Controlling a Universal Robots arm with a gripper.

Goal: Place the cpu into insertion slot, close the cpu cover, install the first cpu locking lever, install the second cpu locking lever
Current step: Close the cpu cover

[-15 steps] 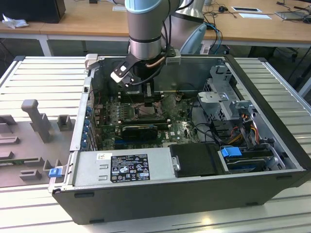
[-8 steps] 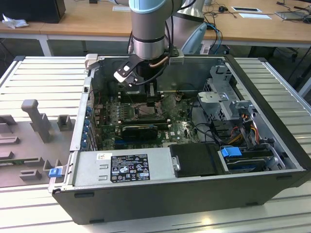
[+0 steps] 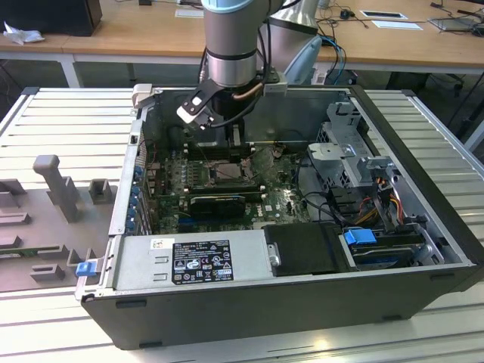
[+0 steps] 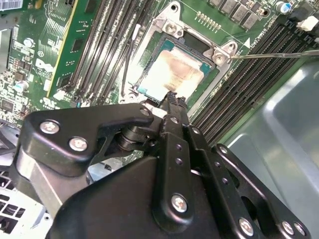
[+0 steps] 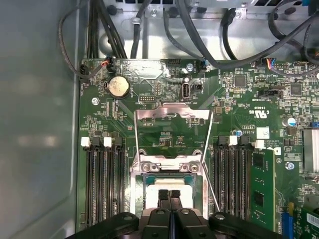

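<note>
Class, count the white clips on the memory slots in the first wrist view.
4 white clips: two on one side of the insertion slot, two on the other. More may hide behind the gripper.

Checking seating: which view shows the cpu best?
The second wrist view: the cpu shows most of its pale face, with the gripper at its edge. In the first wrist view the gripper hides most of it; in the exterior view it is too small to tell.
</note>
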